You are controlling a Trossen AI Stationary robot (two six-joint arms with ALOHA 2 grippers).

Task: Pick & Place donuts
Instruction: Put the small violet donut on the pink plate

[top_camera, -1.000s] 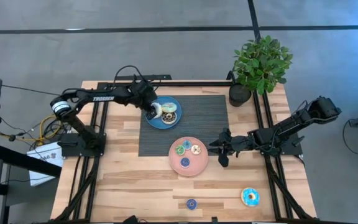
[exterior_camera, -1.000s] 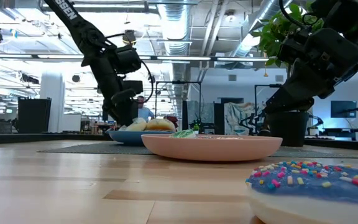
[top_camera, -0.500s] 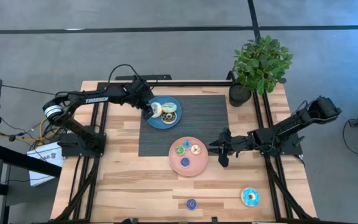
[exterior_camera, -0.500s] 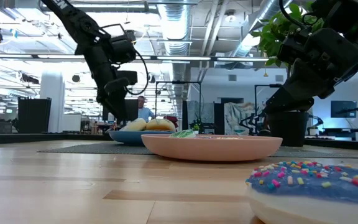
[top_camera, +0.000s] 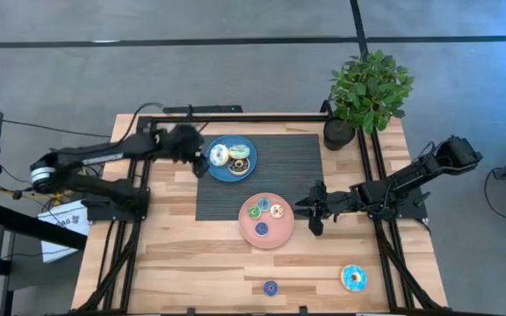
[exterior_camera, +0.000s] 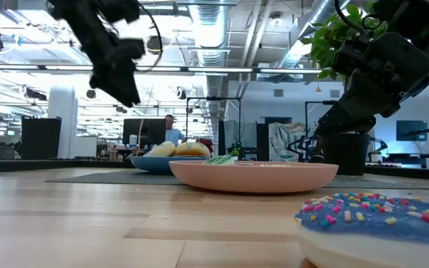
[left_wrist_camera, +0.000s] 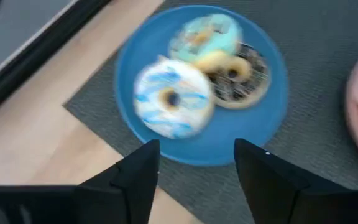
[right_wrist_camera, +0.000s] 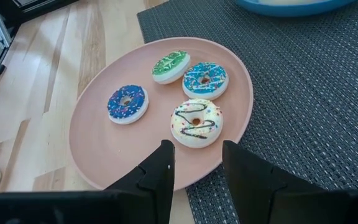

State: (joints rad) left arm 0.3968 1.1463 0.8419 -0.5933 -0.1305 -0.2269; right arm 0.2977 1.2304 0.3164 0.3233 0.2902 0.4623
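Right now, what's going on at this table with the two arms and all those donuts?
The robot is sorting toy donuts onto plates. The left gripper is open and empty beside the blue plate, which holds three donuts. The right gripper waits next to the pink plate, which carries four small donuts. Two more sit on the bare wood at the table's near edge: a big blue sprinkled donut and a small blue donut.
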